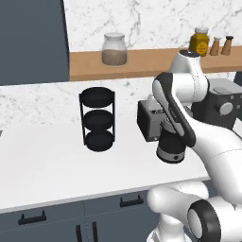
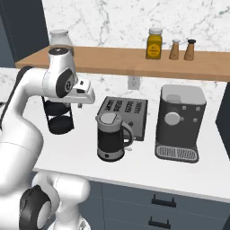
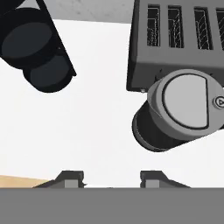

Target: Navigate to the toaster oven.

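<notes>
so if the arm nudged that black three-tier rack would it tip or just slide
Probably tip rather than slide: the black three-tier rack is tall for its footprint and stands on thin uprights. It looks light, being open wire frame with three shallow trays that seem empty. The smooth white counter might let it skid if pushed low.

A white counter (image 2: 179, 175) carries a black three-tier rack (image 1: 98, 118), a dark slotted toaster (image 2: 123, 117), a grey kettle (image 2: 110, 137) just in front of it, and a grey coffee machine (image 2: 179, 122) to the right. On the wooden shelf (image 2: 134, 60) above stand a glass jar (image 1: 114, 49) at left, and a yellow jar (image 2: 154, 43) beside two small shakers (image 2: 182, 50) at right, against a marble wall (image 1: 142, 21). Dark drawers (image 2: 161, 202) with bar handles run below.
</notes>
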Robot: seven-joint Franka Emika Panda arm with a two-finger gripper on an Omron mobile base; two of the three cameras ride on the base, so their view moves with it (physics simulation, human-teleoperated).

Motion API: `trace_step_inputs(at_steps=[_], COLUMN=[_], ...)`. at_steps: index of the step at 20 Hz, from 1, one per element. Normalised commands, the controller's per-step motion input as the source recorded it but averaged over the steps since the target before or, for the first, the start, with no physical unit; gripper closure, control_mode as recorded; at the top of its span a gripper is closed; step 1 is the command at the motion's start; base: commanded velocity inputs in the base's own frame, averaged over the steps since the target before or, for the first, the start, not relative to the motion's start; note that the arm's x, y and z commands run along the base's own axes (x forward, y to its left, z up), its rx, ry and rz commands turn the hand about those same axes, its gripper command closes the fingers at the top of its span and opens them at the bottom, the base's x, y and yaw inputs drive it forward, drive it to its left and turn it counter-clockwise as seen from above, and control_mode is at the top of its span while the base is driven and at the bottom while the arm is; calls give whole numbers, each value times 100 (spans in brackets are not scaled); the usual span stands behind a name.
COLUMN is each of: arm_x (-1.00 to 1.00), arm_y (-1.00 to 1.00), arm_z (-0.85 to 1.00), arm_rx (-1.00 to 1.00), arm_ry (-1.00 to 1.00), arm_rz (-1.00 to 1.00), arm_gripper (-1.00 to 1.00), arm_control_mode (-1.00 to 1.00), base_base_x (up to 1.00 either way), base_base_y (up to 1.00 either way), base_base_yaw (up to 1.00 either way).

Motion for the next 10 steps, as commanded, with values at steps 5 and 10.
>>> trace_step_inputs(at_steps=[5, 10], arm_x=[-53, -91], arm_y=[0, 0], arm_z=[1, 7], arm_rx=[-1, 0], arm_ry=[-8, -24], arm_rz=[0, 0], arm_gripper=[-100, -100], arm_control_mode=[-100, -100], base_base_x=[0, 0], base_base_y=[0, 0], base_base_yaw=[0, 0])
